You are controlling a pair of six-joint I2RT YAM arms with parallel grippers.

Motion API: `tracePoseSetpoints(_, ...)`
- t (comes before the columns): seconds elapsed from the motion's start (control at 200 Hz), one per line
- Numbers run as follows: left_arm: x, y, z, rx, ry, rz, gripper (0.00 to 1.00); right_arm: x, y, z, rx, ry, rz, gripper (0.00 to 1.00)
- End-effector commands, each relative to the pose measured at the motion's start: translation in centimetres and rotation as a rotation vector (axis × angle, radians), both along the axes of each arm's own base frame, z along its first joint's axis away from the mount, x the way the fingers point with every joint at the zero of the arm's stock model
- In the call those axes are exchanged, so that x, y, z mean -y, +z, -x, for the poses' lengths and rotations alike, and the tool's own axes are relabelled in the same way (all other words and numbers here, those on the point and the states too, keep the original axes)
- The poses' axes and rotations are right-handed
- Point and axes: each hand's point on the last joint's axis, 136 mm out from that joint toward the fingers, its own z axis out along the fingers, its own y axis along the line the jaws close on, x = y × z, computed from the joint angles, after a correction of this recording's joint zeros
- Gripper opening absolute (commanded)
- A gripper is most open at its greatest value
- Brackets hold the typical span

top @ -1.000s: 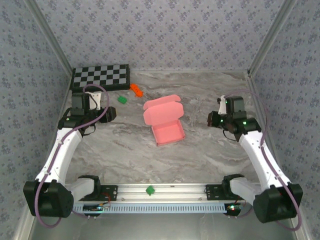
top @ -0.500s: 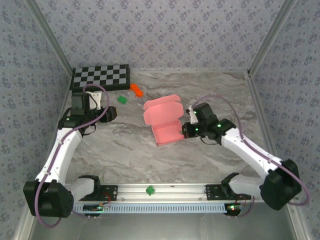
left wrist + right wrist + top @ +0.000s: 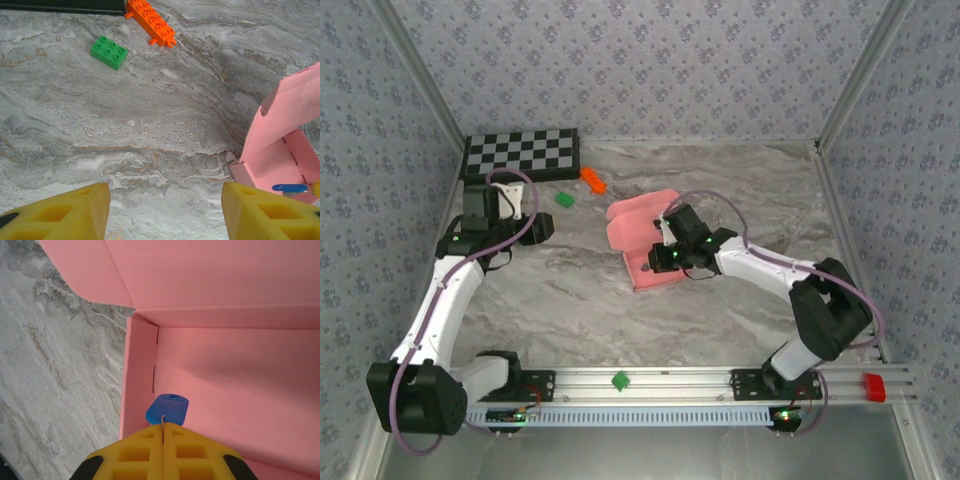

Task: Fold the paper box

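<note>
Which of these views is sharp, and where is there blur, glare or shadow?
Top external: even light, no glare, the paper box sharp. Left wrist: the table and the green brick are crisp, but the fingers of the left gripper look soft at the bottom edge. Right wrist: shading darkens the box's inner corner above the right gripper.

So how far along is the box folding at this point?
Done: the pink thin-card paper box already has its tray walls up, lid flap standing open. In hand: the right tool, over the tray, is shut on a small blue piece. The left tool is open, off to the side. Left: closing the lid and tucking it in.
</note>
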Motion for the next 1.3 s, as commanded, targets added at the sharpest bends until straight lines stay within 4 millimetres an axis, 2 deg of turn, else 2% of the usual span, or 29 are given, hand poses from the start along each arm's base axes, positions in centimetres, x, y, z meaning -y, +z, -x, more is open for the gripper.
tracePoseSetpoints(0.0,0.0,0.3,0.0,0.009,0.0,0.02,0.6,-1.5,0.2,-0.7,-0.023,-0.007,-0.044,0.0)
tracePoseSetpoints(0.085,0.0,0.2,-0.1,0.007,0.0,0.02,0.6,-1.3,-0.7,-0.8,-0.044,-0.023,-0.023,0.0)
tracePoseSetpoints(0.355,0.1,0.0,-0.1,-0.003,-0.005,0.019,0.6,1.2,-2.9,-1.7,-0.077,-0.148,0.08,0.0)
tracePoseSetpoints(0.51,0.1,-0.1,-0.1,-0.005,-0.006,0.018,0.6,2.6,-3.2,-2.0,-0.057,-0.199,0.139,0.09)
tracePoseSetpoints(0.59,0.1,-0.2,-0.1,-0.009,-0.007,0.02,0.6,3.2,-2.7,-2.2,-0.032,-0.222,0.165,0.21)
tracePoseSetpoints(0.68,0.1,-0.2,-0.2,-0.011,-0.004,0.022,0.6,3.9,-2.2,-2.3,-0.008,-0.238,0.184,0.26)
tracePoseSetpoints(0.74,0.2,-0.3,-0.2,-0.014,-0.006,0.025,0.6,4.1,-1.7,-2.4,0.008,-0.241,0.187,0.34)
tracePoseSetpoints(0.94,0.8,-0.4,-0.2,-0.031,-0.007,0.054,0.61,4.7,0.4,-2.7,0.071,-0.242,0.187,0.39)
tracePoseSetpoints(1.094,3.1,-1.2,0.1,-0.069,-0.036,0.087,0.61,5.8,1.6,-2.9,0.097,-0.241,0.204,0.41)
tracePoseSetpoints(1.294,7.2,-2.2,0.2,-0.125,-0.105,0.112,0.6,7.8,3.2,-4.5,0.141,-0.213,0.244,0.41)
